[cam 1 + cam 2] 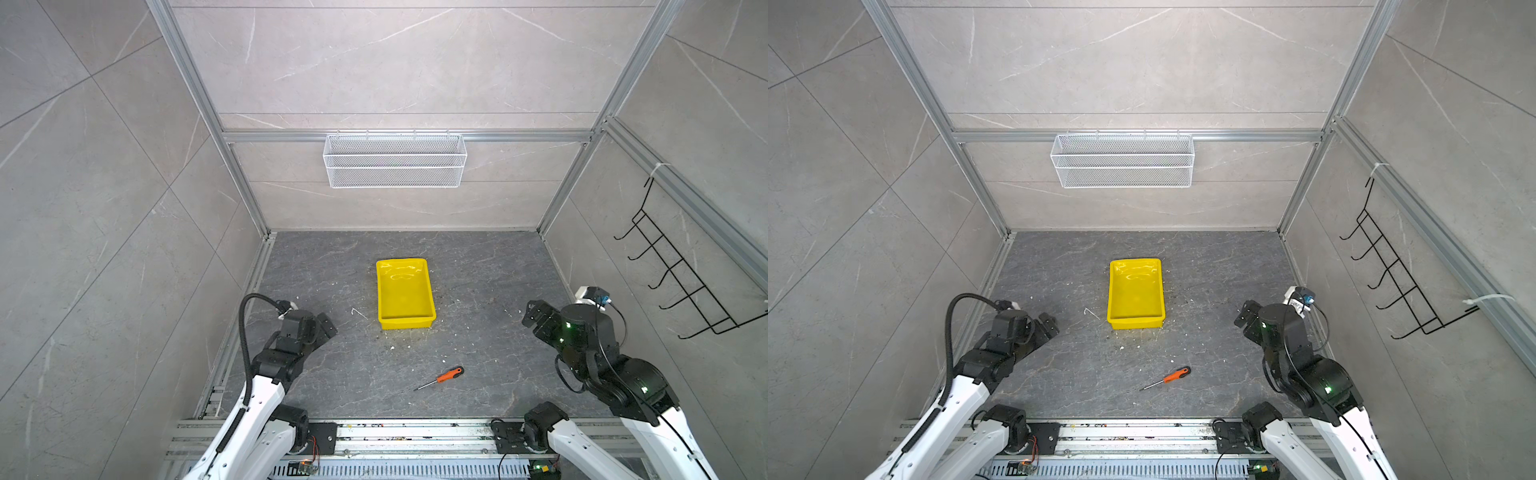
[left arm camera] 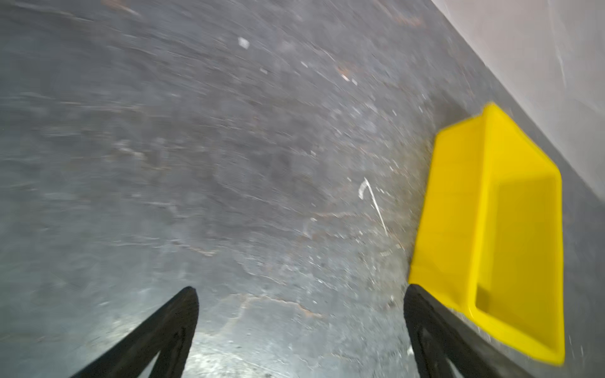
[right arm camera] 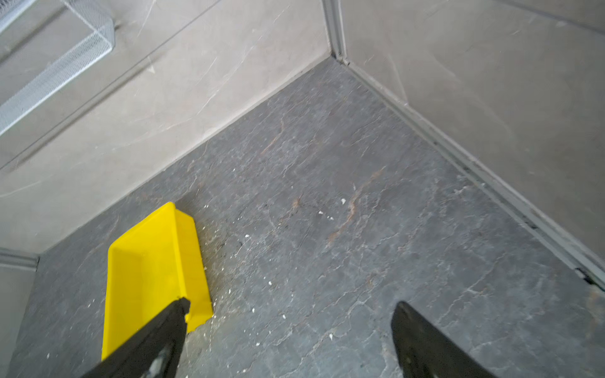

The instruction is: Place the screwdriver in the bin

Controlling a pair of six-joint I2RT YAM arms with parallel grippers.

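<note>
The left gripper (image 1: 327,325) hangs low over the left side of the dark grey stone-patterned table (image 1: 478,270), near its left edge. In the left wrist view, the two black fingers (image 2: 183,314) of this gripper (image 2: 301,289) are spread wide with only bare table between them. Just to its right a thin white bent sliver (image 1: 358,312) lies on the table, apart from everything else.

At the middle of the table stands the shallow rectangular bright yellow glossy plastic bin (image 1: 405,322), its long sides running from front to back. It shows in both top views (image 1: 1136,322), and nothing is seen lying inside it. High on the back wall above it hangs a white wire mesh basket (image 1: 395,162).

The small screwdriver with an orange handle, black end cap and thin silver shaft (image 1: 442,378) lies flat on the table between the bin and the front edge, slightly right of the middle and well apart from the bin. Its handle points towards the back right and its tip towards the front left. Neither gripper touches it.

The right gripper (image 1: 530,313) hovers near the right edge, well apart from the screwdriver. In the right wrist view its jaws (image 3: 293,303) stand wide apart and hold nothing. A black wire hook rack (image 1: 681,274) hangs on the right wall.
</note>
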